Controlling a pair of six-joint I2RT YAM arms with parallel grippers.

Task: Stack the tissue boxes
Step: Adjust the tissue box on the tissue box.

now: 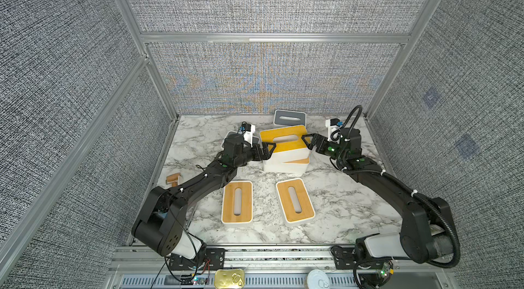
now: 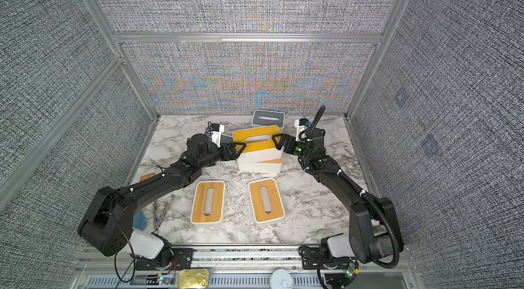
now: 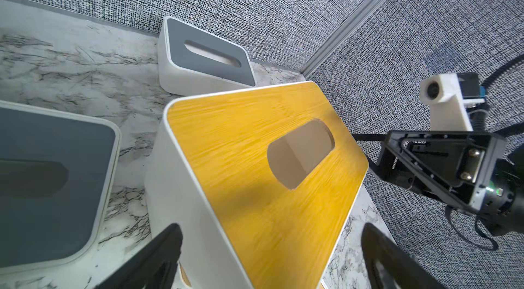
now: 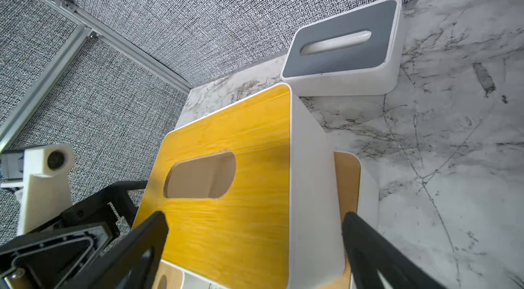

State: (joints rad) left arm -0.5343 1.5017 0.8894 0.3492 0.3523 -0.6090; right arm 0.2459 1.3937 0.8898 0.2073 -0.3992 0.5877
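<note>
Left gripper (image 3: 270, 228) around tilted yellow-lidded box (image 3: 241, 142), white, oval-slotted; atop bamboo-lidded box (image 4: 347, 182)

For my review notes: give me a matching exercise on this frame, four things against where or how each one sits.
Things:
1. upper yellow-lidded box
2. lower box of the stack
3. rear grey-lidded box
4. gold tin

States:
a. flat on the marble table, carrying another box
b. off the marble, at the front frame
c. alone, nothing on it
d. askew on another box, between the open left gripper and the open right gripper

Pairs: 1-d, 2-a, 3-c, 4-b.
</note>
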